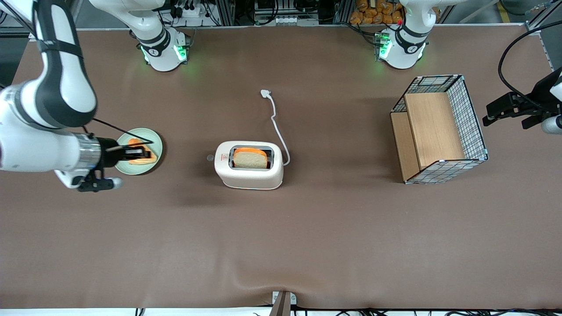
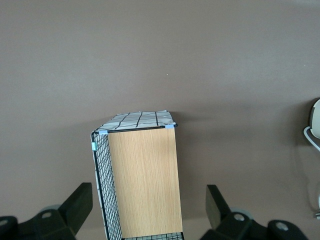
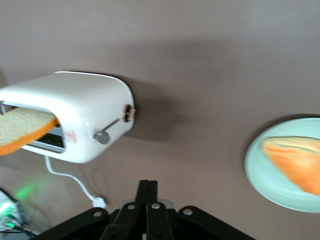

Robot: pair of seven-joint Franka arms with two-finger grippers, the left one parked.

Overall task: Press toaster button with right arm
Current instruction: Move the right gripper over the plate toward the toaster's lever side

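The toaster [image 1: 249,169] stands mid-counter [image 1: 281,245] with a bread slice [image 1: 250,158] upright in its slot, cord [image 1: 277,127] trailing away from the front camera. Its button [image 3: 102,137] sits on the narrow end face turned toward the working arm's end. The gripper [image 1: 142,153] hovers over a green plate [image 1: 154,142] holding another slice [image 1: 145,160] — well apart from the button. The fingers [image 3: 148,200] are pressed together, gripping nothing — pointed toward the toaster.
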